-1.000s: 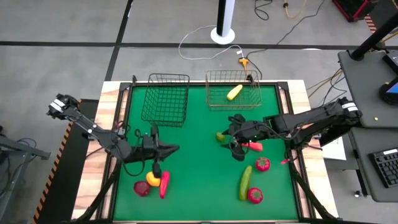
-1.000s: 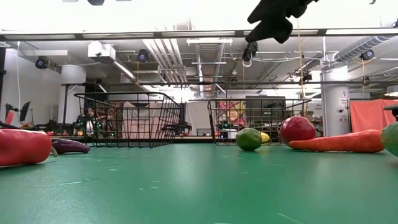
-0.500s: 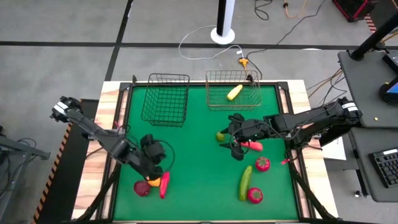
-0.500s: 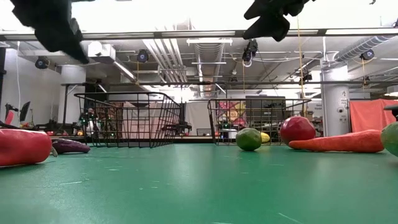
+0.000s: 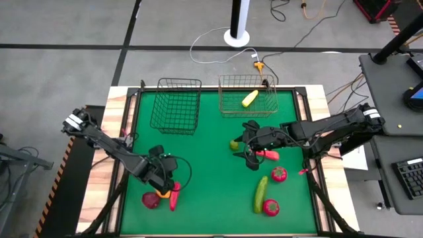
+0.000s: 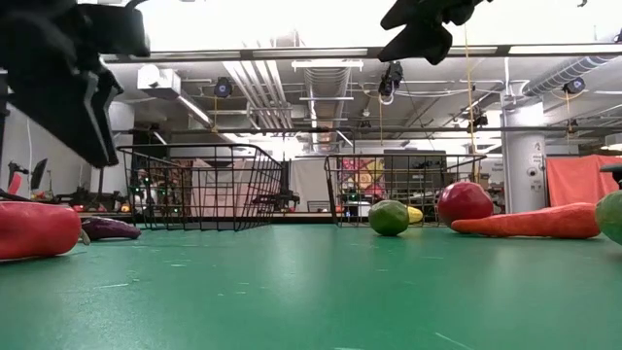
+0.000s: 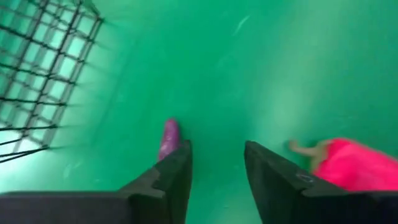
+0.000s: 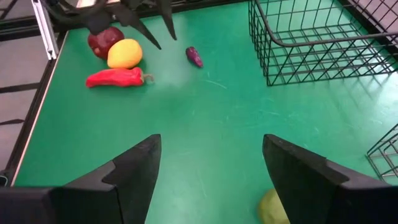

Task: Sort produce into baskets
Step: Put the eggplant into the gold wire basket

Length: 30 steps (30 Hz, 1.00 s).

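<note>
Produce lies scattered on the green tabletop [image 5: 211, 165], left gripper [image 5: 165, 187] parted and empty over the red pepper [image 5: 174, 196] near the front-left corner, right gripper [image 5: 250, 153] spread empty mid-table by a green fruit [image 5: 234, 145], a yellow piece [image 5: 248, 98] inside the silvery basket [image 5: 248, 94] beside the black basket [image 5: 176, 104] at the far edge

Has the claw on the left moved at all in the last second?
Yes. In the high view the left claw has swung away from the black basket toward the table's near edge, and now hangs over the red pepper and the fruit beside it.
</note>
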### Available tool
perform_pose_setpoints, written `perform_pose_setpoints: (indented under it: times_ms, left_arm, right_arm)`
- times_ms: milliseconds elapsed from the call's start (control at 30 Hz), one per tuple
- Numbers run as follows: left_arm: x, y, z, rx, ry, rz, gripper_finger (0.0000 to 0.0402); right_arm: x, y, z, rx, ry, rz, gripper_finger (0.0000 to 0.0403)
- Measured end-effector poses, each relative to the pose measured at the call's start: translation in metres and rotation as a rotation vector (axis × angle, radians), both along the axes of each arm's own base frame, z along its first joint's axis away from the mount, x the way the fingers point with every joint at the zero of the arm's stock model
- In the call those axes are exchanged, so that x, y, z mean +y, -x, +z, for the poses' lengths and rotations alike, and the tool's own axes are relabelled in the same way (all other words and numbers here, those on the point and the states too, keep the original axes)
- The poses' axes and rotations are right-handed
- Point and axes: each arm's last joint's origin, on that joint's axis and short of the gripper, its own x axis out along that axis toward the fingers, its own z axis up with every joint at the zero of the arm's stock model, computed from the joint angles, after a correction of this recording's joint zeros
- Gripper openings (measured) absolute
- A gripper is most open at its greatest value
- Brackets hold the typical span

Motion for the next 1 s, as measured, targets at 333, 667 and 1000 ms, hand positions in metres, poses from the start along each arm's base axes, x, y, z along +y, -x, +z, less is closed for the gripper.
perform_pose_setpoints:
  times_ms: [333, 667, 1000]
  left_arm:
    - [0.01, 0.007, -0.026, 0.065, -0.114, 0.043, 0.0162]
    - [0.022, 0.022, -0.049, 0.014, -0.11, 0.051, 0.0162]
    - [0.028, 0.031, -0.07, -0.037, -0.079, 0.055, 0.0158]
  right_arm:
    - [0.0, 0.0, -0.001, 0.002, 0.001, 0.0, 0.0276]
    - [0.0, -0.001, 0.0, -0.003, 0.008, 0.006, 0.0277]
    - [0.0, -0.001, 0.001, -0.013, 0.014, 0.011, 0.0276]
